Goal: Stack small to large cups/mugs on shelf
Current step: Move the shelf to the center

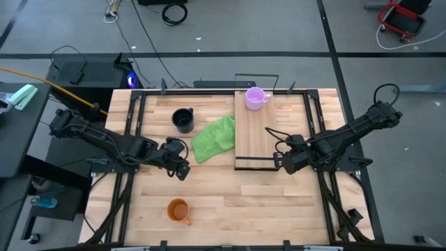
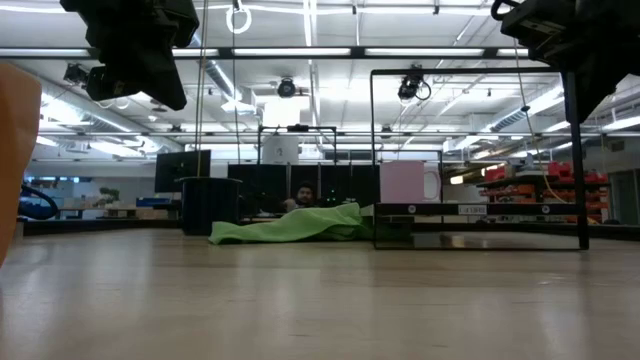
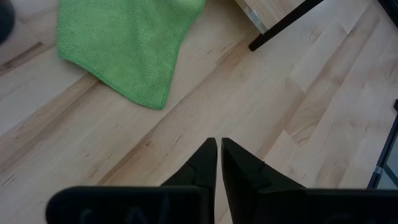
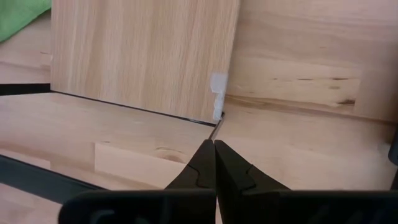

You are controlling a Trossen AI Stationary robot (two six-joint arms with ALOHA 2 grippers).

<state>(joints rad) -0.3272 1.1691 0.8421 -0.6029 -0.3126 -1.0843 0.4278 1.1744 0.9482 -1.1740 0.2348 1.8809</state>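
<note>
The purple mug [image 1: 256,97] is seen already stood on the shelf [image 1: 268,136], well beyond the right pincer [image 1: 279,162], which is held shut and empty at the shelf's near end. The left pincer [image 1: 182,169], almost closed on nothing, is poised between the navy mug [image 1: 183,120] and the orange mug [image 1: 179,210] on the counter [image 1: 237,202], the green cloth [image 1: 214,137] just beside it. The mugs are judged rigid, light, slippery and breakable; the rim or handle is best taken.

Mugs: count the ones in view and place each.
3. The purple mug stands on the shelf at its far end. The black mug sits on the table beside the green cloth. The orange mug sits near the table's front edge. None seems hidden.
</note>
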